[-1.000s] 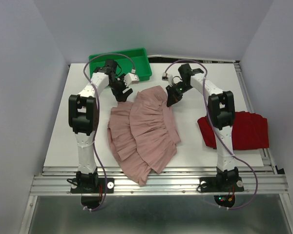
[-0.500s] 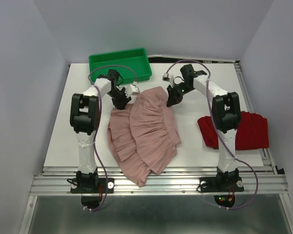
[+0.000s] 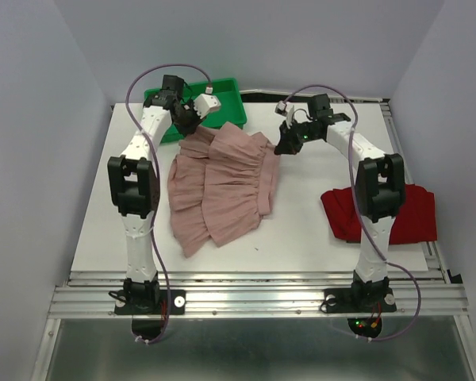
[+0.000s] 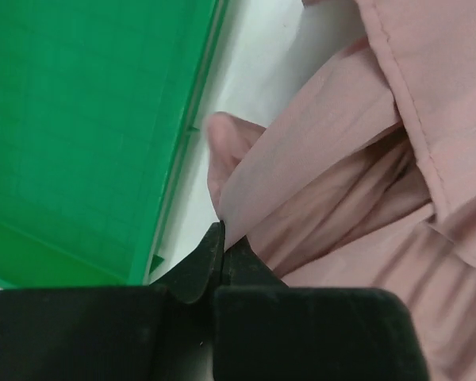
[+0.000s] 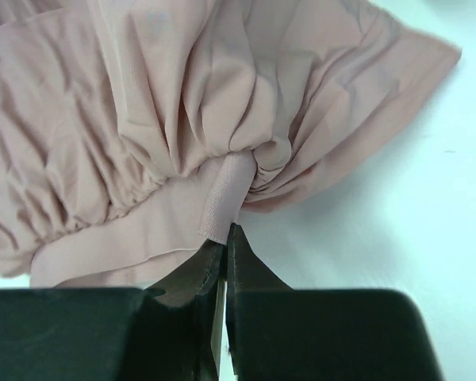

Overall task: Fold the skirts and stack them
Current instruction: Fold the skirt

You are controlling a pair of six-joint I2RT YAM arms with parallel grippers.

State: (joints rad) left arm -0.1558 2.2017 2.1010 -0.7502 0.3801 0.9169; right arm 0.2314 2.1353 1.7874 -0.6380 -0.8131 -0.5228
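The dusty pink ruffled skirt [image 3: 219, 186] hangs stretched between both arms at the back of the table, its lower tiers trailing on the white tabletop. My left gripper [image 3: 188, 121] is shut on the skirt's hem end, next to the green tray. On the other side my right gripper [image 3: 282, 148] is shut on the right waistband corner [image 5: 222, 208], where the cloth bunches up. The dark red skirt [image 3: 402, 212] lies flat at the right edge of the table, behind the right arm.
A green plastic tray [image 3: 222, 97] stands at the back left, just behind the left gripper, and its wall [image 4: 95, 135] fills the left of the left wrist view. A metal rail [image 3: 262, 278] runs along the table's near edge.
The left gripper has shut on the pink skirt's hem end. Both arms have moved back, pulling the skirt up the table.
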